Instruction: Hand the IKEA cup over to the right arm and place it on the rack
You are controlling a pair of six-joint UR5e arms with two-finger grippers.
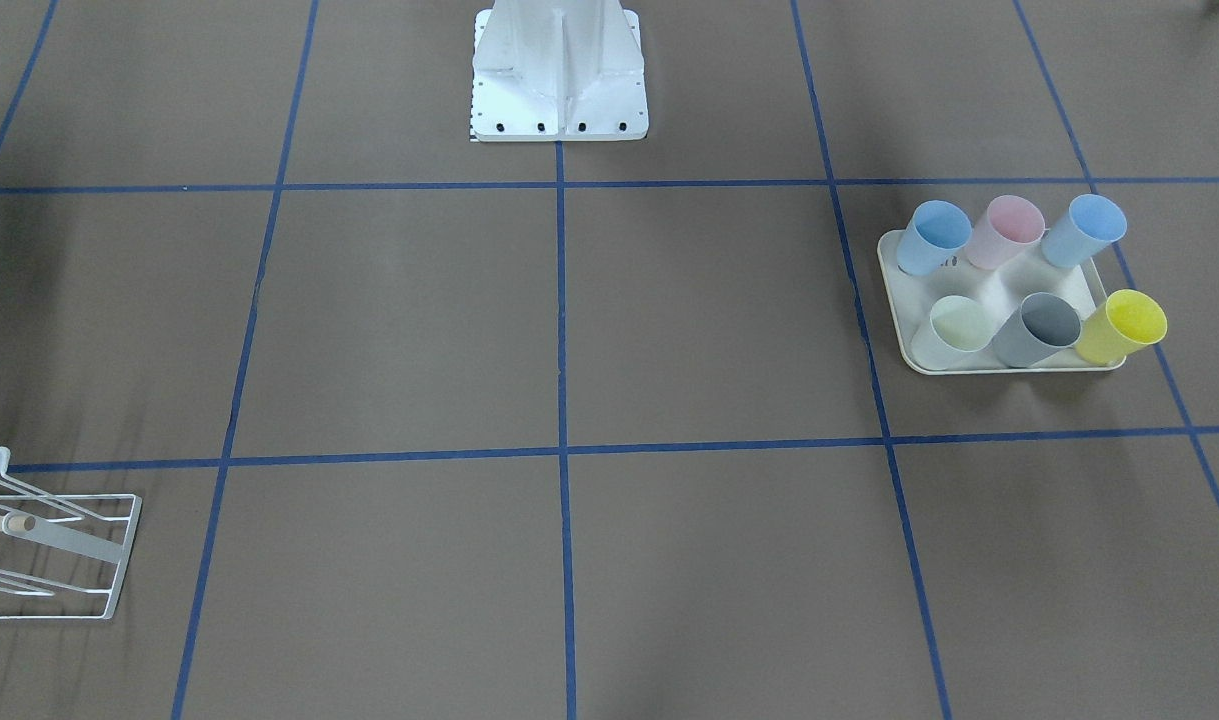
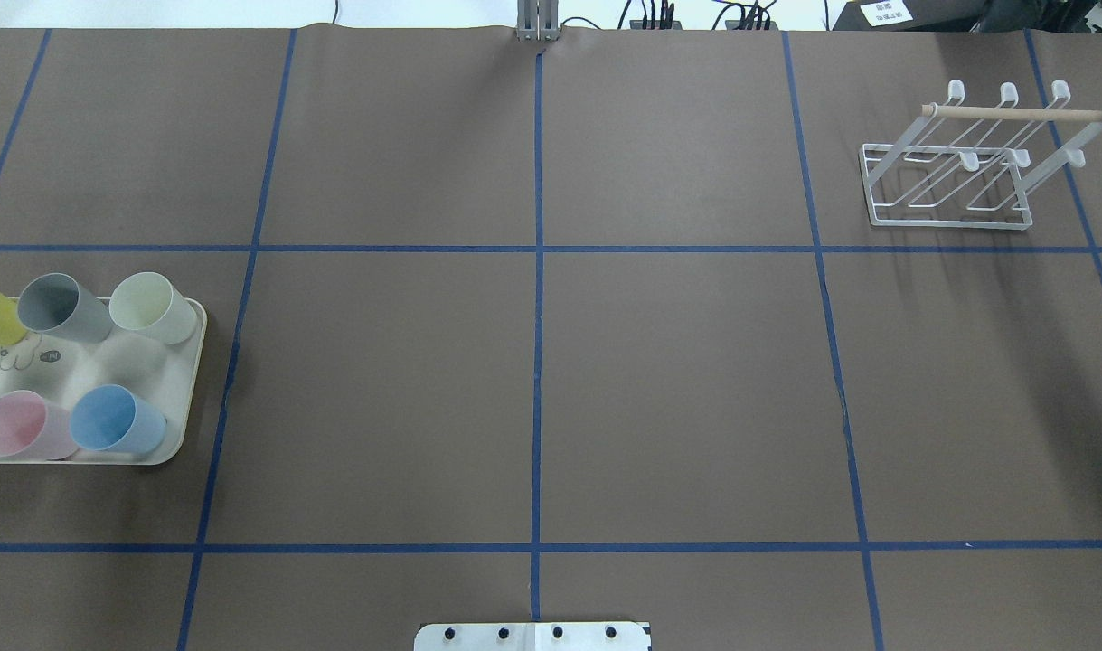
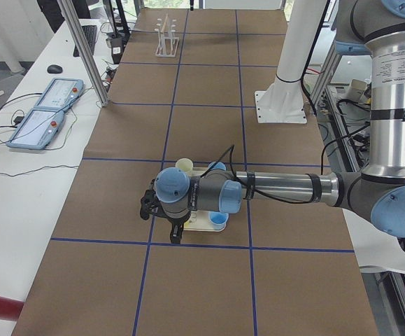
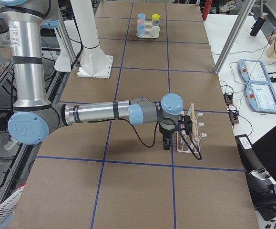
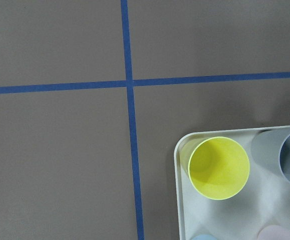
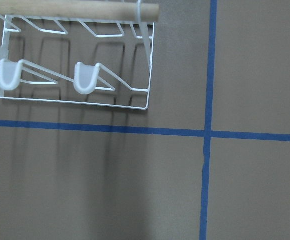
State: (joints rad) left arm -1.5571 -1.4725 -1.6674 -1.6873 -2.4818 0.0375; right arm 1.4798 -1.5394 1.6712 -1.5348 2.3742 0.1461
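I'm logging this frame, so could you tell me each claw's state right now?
Left claw: cannot tell, side view only.
Right claw: cannot tell, side view only.

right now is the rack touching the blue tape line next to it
Apart. The right wrist view shows a strip of bare brown cover between the rack and the blue tape line; the overhead view agrees.

Noted: cream tray below the left pincer, on brown table crossed by blue tape lines; two control tablets well apart from it.
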